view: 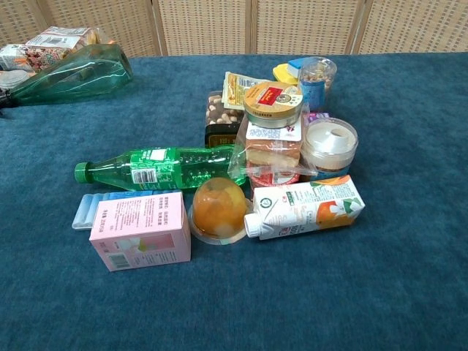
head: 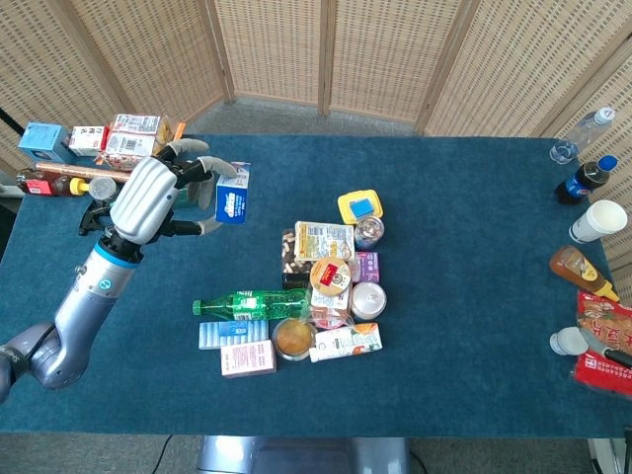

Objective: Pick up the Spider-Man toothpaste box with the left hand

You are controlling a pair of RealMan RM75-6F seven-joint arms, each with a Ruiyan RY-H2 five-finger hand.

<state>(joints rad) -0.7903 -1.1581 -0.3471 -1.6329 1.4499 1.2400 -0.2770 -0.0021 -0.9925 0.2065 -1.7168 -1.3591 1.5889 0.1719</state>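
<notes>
The Spider-Man toothpaste box, a small blue and white carton, is up off the blue table in the head view, left of the pile of groceries. My left hand holds it by its left side, with curled fingers above it and the thumb below it. The box stands nearly upright in the grip. The chest view shows neither the box nor the hand. A finger of my right hand appears at the right edge of the head view.
A pile of groceries fills the table's middle: a green plastic bottle, a pink box, a juice carton, tins and jars. A green glass bottle and cartons lie back left. Bottles and a cup line the right edge.
</notes>
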